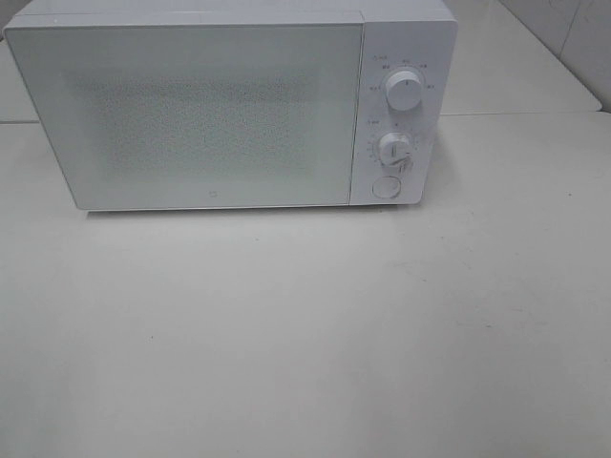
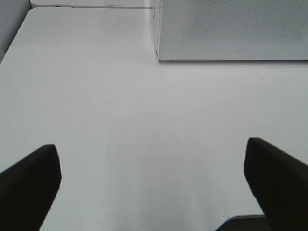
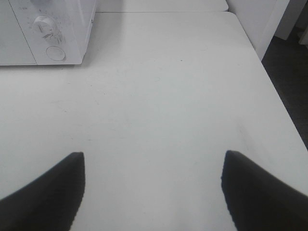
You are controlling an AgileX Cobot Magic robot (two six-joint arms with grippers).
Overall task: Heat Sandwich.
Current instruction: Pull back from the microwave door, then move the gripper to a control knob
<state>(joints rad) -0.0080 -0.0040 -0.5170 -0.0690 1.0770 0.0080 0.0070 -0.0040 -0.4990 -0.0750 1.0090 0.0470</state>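
Since no sandwich shows in any of the three views, the step in hand is most likely getting into the microwave (image 1: 229, 105), which sits at 12 o'clock on the worktop (image 1: 305, 334) with its door (image 1: 191, 114) shut. The sandwich may be behind that door or somewhere off camera; I cannot tell which.

The left hand (image 2: 150, 149) is spread wide with nothing between its fingers, hovering over bare worktop with the lower corner of the door ahead of it. The right hand (image 3: 153, 155) is also spread and empty, with the control panel ahead of it.

The panel is on the 3 o'clock side of the microwave's front. It has an upper knob (image 1: 405, 93), a lower knob (image 1: 394, 150) and a round button (image 1: 385, 187) toward 5 o'clock. That button looks like the door release. To do this well, the right hand should press it squarely with one fingertip and without nudging the knobs. The left hand should stay out of the door's swing, whose hinge is probably at 9 o'clock.

The speckled door panel hides the cavity completely. The dial markings are too small to read, so the settings are unknown. Neither arm appears in the high view, and each wrist view shows only the dark fingertips.
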